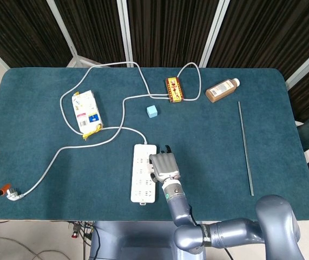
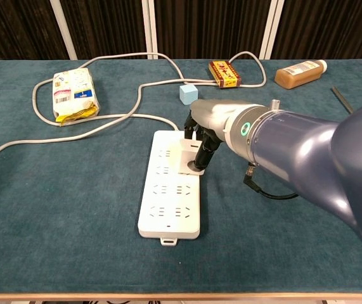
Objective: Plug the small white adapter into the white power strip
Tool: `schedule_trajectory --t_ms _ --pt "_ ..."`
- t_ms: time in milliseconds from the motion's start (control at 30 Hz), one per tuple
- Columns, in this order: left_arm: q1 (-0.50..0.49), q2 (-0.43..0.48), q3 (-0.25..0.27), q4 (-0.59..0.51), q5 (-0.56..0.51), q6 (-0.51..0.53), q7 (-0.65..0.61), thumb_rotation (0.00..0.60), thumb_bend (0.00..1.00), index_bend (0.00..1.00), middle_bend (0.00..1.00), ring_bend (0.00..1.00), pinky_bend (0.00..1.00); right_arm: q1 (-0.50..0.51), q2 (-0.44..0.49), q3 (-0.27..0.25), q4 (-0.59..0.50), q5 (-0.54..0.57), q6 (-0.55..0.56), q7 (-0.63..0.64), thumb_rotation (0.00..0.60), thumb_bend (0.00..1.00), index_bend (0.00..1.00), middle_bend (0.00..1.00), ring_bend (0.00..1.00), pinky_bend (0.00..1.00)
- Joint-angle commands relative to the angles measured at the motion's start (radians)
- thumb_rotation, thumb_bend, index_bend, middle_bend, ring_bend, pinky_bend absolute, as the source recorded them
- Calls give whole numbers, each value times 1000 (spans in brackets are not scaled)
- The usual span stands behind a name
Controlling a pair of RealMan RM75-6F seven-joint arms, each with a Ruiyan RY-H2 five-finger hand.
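The right hand (image 2: 203,136) holds the small white adapter (image 2: 189,156) down on the white power strip (image 2: 168,193), which lies on the blue table (image 2: 60,209).

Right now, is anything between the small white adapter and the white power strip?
Nothing visible. The right hand holds the small white adapter directly on the white power strip, over its right-side sockets.

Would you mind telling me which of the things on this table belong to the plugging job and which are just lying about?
Job:
small white adapter
white power strip and its cord
right hand, holding the adapter on the strip

Lying about:
snack packet
light blue cube
red and yellow box
brown bottle
thin metal rod
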Motion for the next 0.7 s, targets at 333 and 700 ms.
schedule_trajectory --t_ms 333,700 --pt "-1 -2 1 0 1 0 5 600 85 182 0 0 0 -5 -19 -31 -13 -68 20 -6 600 503 603 487 296 86" --pt "-1 -3 -1 -1 -4 -3 9 600 84 185 0 0 0 -5 -34 -40 4 -72 15 -36 600 505 611 491 297 87"
